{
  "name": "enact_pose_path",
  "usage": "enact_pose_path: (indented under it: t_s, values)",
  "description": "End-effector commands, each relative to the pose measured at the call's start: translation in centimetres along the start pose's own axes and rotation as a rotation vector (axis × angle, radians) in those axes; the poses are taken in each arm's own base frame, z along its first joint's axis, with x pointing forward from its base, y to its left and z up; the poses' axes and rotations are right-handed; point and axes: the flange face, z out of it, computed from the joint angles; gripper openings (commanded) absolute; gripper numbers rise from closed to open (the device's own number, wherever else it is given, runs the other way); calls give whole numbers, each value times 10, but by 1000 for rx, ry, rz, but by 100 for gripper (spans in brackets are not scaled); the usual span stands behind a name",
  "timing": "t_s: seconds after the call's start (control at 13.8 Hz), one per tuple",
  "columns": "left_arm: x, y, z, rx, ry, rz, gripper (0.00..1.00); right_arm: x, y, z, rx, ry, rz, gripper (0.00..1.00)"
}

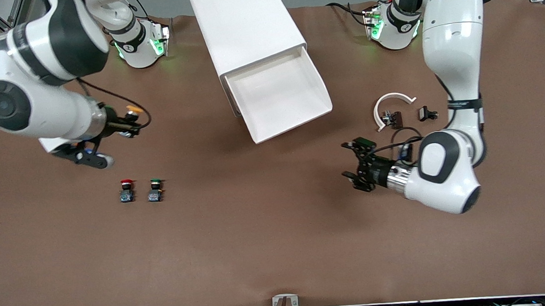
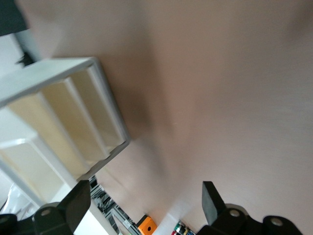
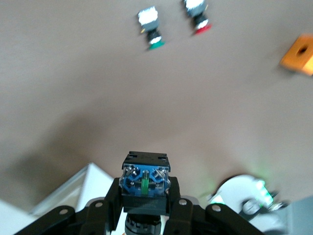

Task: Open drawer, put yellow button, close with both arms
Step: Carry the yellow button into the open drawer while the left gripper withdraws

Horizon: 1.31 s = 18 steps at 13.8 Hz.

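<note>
The white drawer (image 1: 281,98) stands pulled out of its white cabinet (image 1: 246,27) at the middle of the table, and nothing lies in it. My right gripper (image 1: 126,121) is over the brown mat toward the right arm's end, shut on the yellow button (image 1: 133,112). In the right wrist view the button's blue base (image 3: 145,178) sits clamped between the fingers of the right gripper (image 3: 145,191). My left gripper (image 1: 354,165) is over the mat toward the left arm's end. It is open and holds nothing, and its fingers (image 2: 212,200) are wide apart.
A red-capped button (image 1: 126,190) and a green-capped button (image 1: 155,189) stand side by side, nearer the front camera than the right gripper. A white curved piece (image 1: 392,104) and small black parts (image 1: 427,113) lie beside the left arm. The drawer's white side (image 2: 73,122) shows in the left wrist view.
</note>
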Motion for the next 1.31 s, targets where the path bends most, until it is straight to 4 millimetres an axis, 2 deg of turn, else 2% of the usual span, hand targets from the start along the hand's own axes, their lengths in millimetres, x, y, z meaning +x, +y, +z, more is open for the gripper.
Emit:
enact_pose_path:
  t_s: [0.0, 0.29, 0.36, 0.51, 0.73, 0.8, 0.94, 1.02, 1.23]
  values:
    - [18, -1, -40, -89, 37, 125, 100, -46, -51, 3, 29, -42, 149, 21]
    - [39, -6, -92, -185, 180, 324, 100, -124, -129, 18, 85, -5, 316, 21]
    - [40, -11, -101, -193, 237, 388, 100, -147, -148, 23, 100, 9, 348, 21]
    - [39, -23, -118, -210, 342, 495, 100, -180, -184, 39, 150, 34, 410, 21]
    - [26, -35, -121, -181, 406, 680, 100, -199, -228, 77, 199, 44, 549, 22]
    - [21, -44, -129, -183, 434, 727, 100, -200, -240, 90, 212, 44, 577, 22]
    - [4, -57, -124, -139, 467, 925, 100, -209, -261, 120, 205, 50, 560, 22]
    - [-14, -71, -121, -128, 489, 1015, 100, -209, -267, 134, 196, 66, 561, 22]
    - [-39, -102, -136, -150, 499, 1135, 100, -201, -271, 146, 185, 114, 577, 24]
